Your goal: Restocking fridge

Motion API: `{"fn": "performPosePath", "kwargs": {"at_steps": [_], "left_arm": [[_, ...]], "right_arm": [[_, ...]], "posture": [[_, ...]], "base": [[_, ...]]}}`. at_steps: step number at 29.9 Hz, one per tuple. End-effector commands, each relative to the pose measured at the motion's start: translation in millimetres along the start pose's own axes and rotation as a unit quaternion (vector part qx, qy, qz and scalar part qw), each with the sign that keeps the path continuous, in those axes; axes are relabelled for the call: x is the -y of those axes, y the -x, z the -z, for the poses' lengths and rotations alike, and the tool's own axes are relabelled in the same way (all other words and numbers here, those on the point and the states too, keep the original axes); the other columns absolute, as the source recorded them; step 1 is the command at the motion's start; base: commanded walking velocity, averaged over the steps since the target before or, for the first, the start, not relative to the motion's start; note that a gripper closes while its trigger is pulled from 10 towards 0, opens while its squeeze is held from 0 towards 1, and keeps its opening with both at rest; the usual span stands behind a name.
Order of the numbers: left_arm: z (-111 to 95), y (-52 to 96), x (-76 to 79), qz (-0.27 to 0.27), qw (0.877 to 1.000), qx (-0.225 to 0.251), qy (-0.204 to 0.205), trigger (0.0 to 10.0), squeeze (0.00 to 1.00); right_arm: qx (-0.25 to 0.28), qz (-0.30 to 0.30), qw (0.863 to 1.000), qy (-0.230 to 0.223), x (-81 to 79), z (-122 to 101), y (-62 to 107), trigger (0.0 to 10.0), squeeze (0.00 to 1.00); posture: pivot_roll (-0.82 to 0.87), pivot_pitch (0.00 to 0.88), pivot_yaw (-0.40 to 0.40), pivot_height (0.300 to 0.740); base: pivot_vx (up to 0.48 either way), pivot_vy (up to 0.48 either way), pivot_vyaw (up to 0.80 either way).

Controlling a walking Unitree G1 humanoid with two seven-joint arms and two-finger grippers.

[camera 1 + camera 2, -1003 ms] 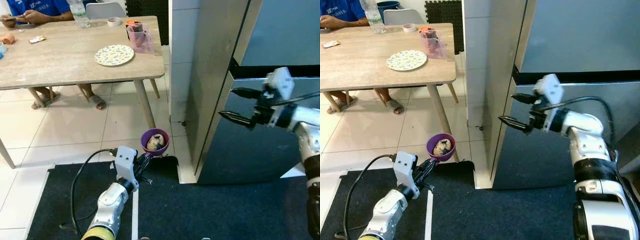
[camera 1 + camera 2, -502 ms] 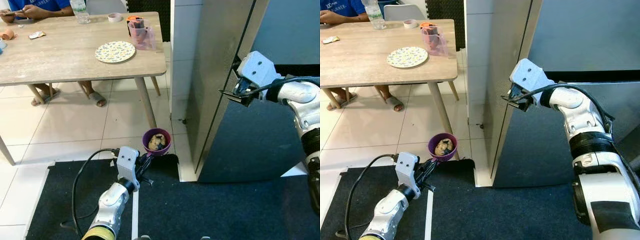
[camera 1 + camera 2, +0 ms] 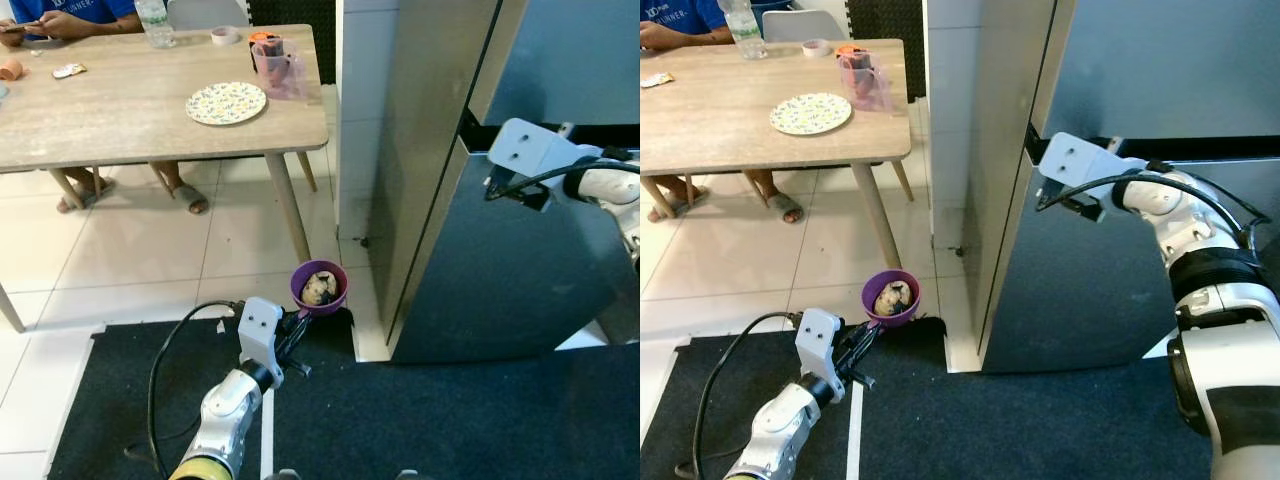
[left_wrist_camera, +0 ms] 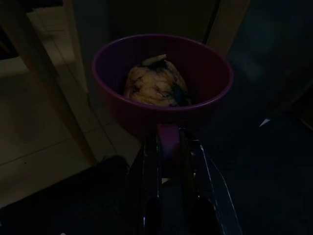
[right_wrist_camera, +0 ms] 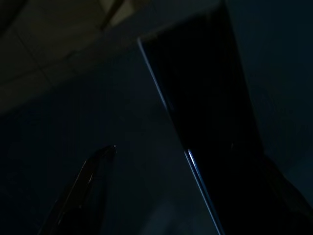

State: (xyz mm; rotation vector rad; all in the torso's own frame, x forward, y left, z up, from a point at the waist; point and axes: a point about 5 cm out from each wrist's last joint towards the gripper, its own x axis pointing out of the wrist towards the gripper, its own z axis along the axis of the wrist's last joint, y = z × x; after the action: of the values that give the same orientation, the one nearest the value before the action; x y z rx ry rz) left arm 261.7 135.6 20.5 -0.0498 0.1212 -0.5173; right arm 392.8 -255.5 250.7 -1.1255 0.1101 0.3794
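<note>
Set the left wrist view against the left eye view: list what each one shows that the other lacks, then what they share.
Left wrist view: the handle of the purple cup, pinched in the left tool. Left eye view: the wooden table, its patterned plate, the fridge, and the right tool at the fridge door's edge. Shared: the purple cup with pale, lumpy food inside.

Upright purple cup (image 3: 318,287) with perhaps food, beside tall grey fridge (image 3: 470,180).

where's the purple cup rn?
Head views: purple cup held low by its handle in the left pincer, near the table leg, left of the fridge.
</note>
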Motion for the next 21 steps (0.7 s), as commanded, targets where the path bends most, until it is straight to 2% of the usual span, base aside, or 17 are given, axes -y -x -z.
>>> {"fn": "performPosePath", "kwargs": {"at_steps": [1,4,10,15,21], "left_arm": [[-4,-1.2,3.2,0.002,1.0,0.017,-0.002,10.0,0.0],[-4,-1.5,3.8,0.003,1.0,0.018,-0.003,10.0,0.0],[-5,-1.4,4.6,0.004,1.0,0.022,-0.005,10.0,0.0],[-8,0.1,6.5,0.007,1.0,0.029,-0.006,10.0,0.0],[-11,5.1,6.4,0.007,0.999,0.036,-0.009,10.0,0.0]], "right_arm": [[-0.008,0.006,1.0,0.009,5.0,0,0.8,10.0,0.0],[-0.01,0.004,1.0,0.016,4.2,0,-0.1,10.0,0.0],[-0.004,-0.03,0.999,0.036,-11.3,-5,-8.1,10.0,0.0],[-0.011,-0.028,0.999,0.042,-13.3,-6,-11.1,10.0,0.0],[-0.026,-0.032,0.997,0.062,-8.6,-6,-10.5,10.0,0.0]], "posture": [[-0.01,0.083,-0.027,0.74],[-0.01,0.083,-0.027,0.74],[-0.01,0.101,-0.029,0.74],[0.0,0.125,-0.029,0.74],[0.0,0.157,-0.033,0.74]], "base": [[0.0,0.0,0.0],[0.0,0.0,0.0],[0.0,0.0,0.0],[0.0,0.0,0.0],[0.0,0.0,0.0]]}}
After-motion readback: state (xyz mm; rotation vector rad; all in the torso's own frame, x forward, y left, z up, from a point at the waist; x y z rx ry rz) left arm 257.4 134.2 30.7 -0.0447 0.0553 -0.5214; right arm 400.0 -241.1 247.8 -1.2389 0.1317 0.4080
